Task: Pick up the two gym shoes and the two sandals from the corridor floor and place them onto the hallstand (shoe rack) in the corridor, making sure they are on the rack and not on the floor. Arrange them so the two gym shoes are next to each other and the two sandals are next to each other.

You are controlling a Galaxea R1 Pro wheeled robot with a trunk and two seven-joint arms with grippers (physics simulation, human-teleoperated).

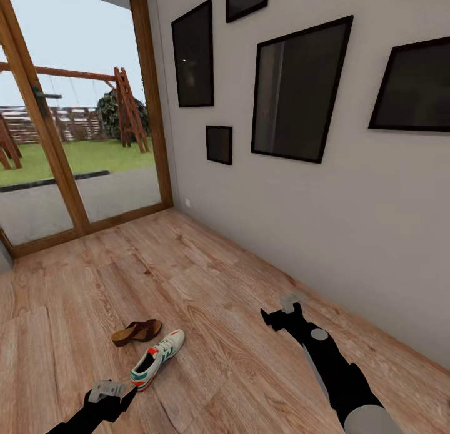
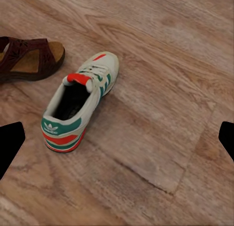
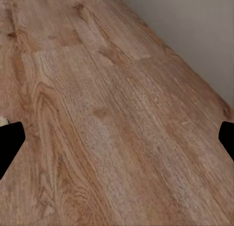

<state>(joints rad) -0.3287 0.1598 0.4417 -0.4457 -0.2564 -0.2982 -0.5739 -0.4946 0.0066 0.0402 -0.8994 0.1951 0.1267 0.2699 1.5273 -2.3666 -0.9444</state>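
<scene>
Meanwhile, left gripper, jaws apart, is hovering lower left near light, stiff-soled shoe; heel collar likely grips best.

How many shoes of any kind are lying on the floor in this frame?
2. One gym shoe lies on the wood floor just ahead of the left end effector; one brown sandal lies beside it, toward the glass door. The other two may be out of frame.

My left gripper hangs low with jaws spread wide and empty. My right arm reaches forward, its right gripper likewise spread and holding nothing.
</scene>
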